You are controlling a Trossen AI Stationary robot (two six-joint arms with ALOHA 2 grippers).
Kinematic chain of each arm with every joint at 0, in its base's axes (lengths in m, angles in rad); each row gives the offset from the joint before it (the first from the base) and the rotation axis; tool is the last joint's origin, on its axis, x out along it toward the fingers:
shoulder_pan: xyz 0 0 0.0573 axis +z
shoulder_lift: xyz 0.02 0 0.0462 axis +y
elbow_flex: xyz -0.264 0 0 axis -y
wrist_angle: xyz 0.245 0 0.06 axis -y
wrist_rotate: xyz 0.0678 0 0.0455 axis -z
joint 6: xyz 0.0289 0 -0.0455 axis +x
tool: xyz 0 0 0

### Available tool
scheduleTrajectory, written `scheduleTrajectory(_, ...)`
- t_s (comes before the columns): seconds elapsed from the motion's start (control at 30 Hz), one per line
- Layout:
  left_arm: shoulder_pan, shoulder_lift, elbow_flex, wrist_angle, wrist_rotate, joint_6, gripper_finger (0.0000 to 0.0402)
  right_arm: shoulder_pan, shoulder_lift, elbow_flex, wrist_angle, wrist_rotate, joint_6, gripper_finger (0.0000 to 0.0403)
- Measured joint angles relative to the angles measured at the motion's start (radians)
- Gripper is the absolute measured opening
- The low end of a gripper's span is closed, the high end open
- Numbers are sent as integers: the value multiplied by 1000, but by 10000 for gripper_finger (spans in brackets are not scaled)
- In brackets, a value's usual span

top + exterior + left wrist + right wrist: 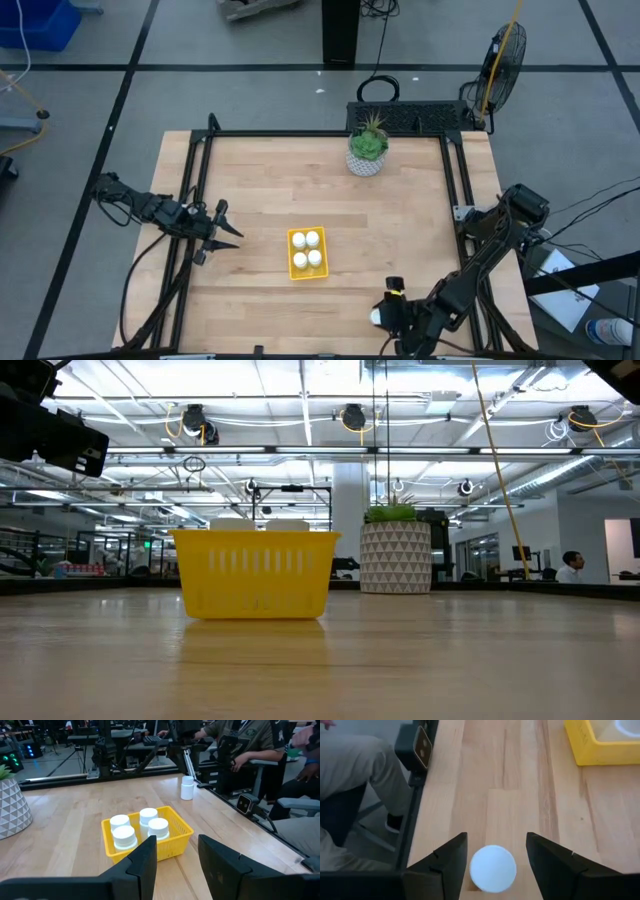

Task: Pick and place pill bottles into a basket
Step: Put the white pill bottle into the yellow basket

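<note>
The yellow basket (307, 252) sits near the table's middle with several white pill bottles (141, 827) standing upright in it; it also shows in the low view (255, 573). One more white bottle (493, 868) stands upright on the table by the near edge (377, 317), also seen in the left wrist view (187, 787). My right gripper (495, 865) is open over it, one finger on each side of its cap, with gaps showing. My left gripper (228, 226) is open and empty at the table's left side, pointing toward the basket.
A white patterned pot with a green plant (367, 152) stands at the table's far side. A black frame rail (195, 180) runs along the table's edges. People sit beyond the near edge (250, 750). Bare wood (260, 180) lies around the basket.
</note>
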Motion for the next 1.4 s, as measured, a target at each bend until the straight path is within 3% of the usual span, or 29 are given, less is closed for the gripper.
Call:
scheduleTrajectory(0.23, 0, 0, 0, 0, 0, 0, 150, 0, -4, 0, 49, -109, 25, 200)
scheduleTrajectory(0.83, 0, 0, 0, 0, 0, 0, 150, -25, -4, 0, 49, -123, -95, 271)
scheduleTrajectory(1.4, 0, 0, 0, 0, 0, 0, 150, -25, -4, -87, 49, -128, -135, 265)
